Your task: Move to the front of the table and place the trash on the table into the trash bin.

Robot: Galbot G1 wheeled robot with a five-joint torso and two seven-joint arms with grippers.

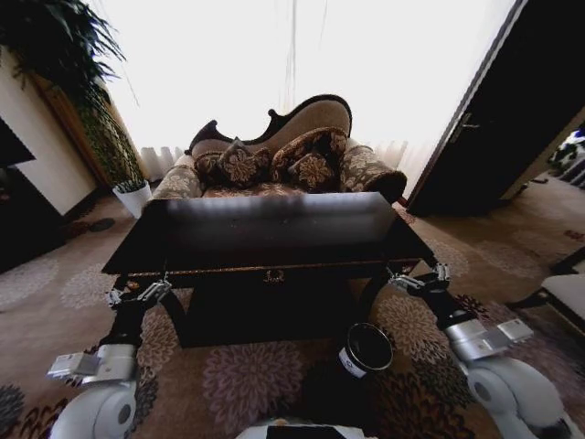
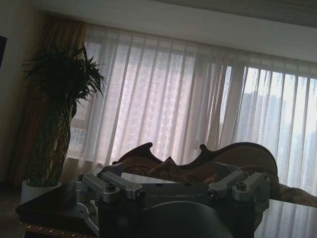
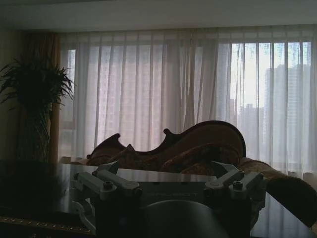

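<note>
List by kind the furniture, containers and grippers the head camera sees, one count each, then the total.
table: 1
sofa: 1
pale-cushioned seat: 1
trash bin: 1
white plant pot: 1
grippers: 2 (left gripper, right gripper)
Total: at least 7

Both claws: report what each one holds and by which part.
Nothing is held. The left claw and right claw are open and bare, flanking the table at its front corners.
</note>
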